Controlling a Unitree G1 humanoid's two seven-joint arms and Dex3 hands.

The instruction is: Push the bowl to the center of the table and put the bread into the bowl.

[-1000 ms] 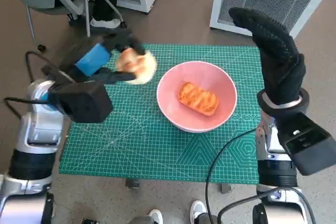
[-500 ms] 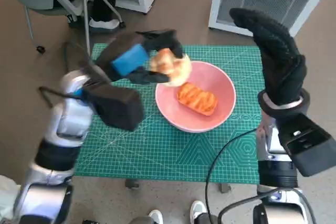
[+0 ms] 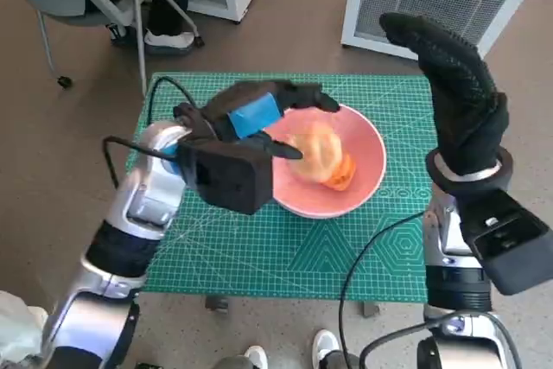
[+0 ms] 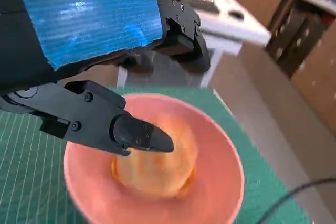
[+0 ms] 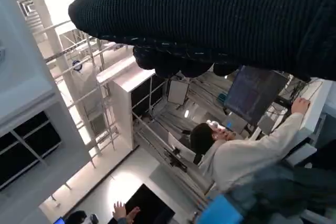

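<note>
Bread (image 4: 155, 166) under left hand (image 3: 259, 118) fingers (image 4: 105, 121), inside bowl (image 3: 367, 174).

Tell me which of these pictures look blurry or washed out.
Left wrist view: the pale round bread roll and pink bowl are smeared, while the left hand is sharp. Right wrist view: bright light washes out the white structure behind the right hand. Head view: mostly sharp.

Blurred in the left wrist view: pale bread (image 4: 152, 166) inside the bowl (image 4: 220, 156), perhaps free of the left hand (image 4: 89, 51), contact unclear. Orange piece (image 3: 343, 170) mostly hidden beneath that bread in the head view. Bowl's near-left rim covered by the forearm (image 3: 229, 170). Right hand (image 3: 458, 92) raised, fingers hardly readable.
</note>
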